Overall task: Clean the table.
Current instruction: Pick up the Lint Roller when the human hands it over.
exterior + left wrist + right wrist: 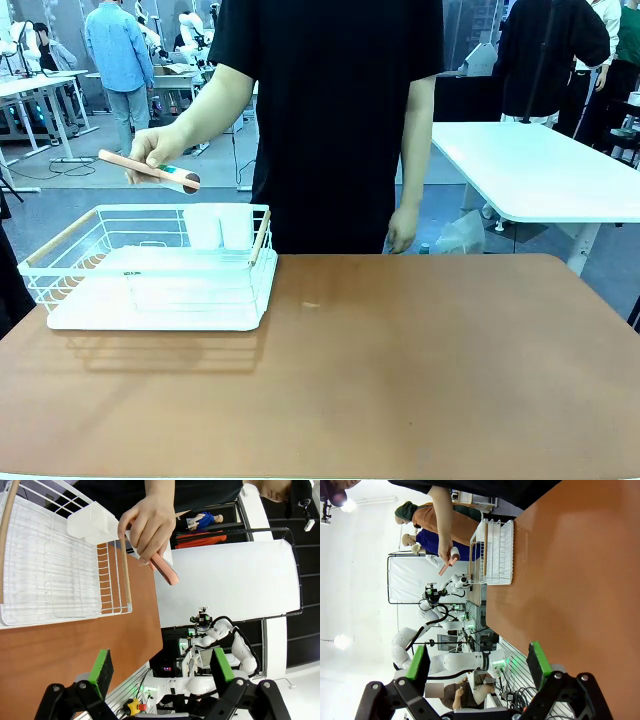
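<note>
- Reddish-brown worktop (420,370) spans the near scene; white wire basket (160,312) sits on its far-left part
- Person's hand (150,150) holds a pink stick-like item (115,158) above the basket's far edge
- Left jaws spread wide, gripping nothing; right jaws equally wide, also empty

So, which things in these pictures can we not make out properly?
Front view: the stick-like tool is partly covered by the person's hand; its kind is unclear.
Front view: the small mark on the table is too small to identify.
Front view: the inside of the white cup holder in the wire basket is hidden by its own walls.
</note>
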Robot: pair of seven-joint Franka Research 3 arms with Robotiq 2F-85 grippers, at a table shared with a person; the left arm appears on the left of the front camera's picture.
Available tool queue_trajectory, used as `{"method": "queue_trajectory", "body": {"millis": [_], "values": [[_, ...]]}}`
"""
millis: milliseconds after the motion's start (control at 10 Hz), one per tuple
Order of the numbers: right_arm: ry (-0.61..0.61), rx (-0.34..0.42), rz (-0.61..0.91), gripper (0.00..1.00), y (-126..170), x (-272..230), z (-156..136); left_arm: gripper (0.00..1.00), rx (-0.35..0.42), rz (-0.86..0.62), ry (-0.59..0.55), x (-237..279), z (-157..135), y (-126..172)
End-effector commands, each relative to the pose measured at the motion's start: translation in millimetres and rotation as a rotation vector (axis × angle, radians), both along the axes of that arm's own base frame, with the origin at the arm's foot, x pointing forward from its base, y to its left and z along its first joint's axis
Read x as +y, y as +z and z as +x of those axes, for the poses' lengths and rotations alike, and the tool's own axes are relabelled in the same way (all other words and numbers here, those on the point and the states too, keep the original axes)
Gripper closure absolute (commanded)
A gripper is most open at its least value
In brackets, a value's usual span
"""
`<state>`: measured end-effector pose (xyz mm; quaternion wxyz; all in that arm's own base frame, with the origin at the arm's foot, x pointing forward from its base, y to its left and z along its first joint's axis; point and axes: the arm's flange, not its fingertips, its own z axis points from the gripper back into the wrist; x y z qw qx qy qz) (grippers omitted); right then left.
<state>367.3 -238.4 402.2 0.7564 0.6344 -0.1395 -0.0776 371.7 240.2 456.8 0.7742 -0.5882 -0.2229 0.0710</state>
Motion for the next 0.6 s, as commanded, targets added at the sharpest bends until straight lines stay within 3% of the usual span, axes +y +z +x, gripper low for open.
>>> {"method": "queue_trajectory", "body": {"millis": [0,500], "values": [[0.001,0.001,0.005,0.00,1.9,0.0,-0.6,0.00,-0.014,-0.016,-0.004,1.5,-1.8,1.0],[0.001,0.001,0.005,0.00,1.9,0.0,-0.6,0.00,-0.014,-0.016,-0.004,1.5,-1.8,1.0]]}}
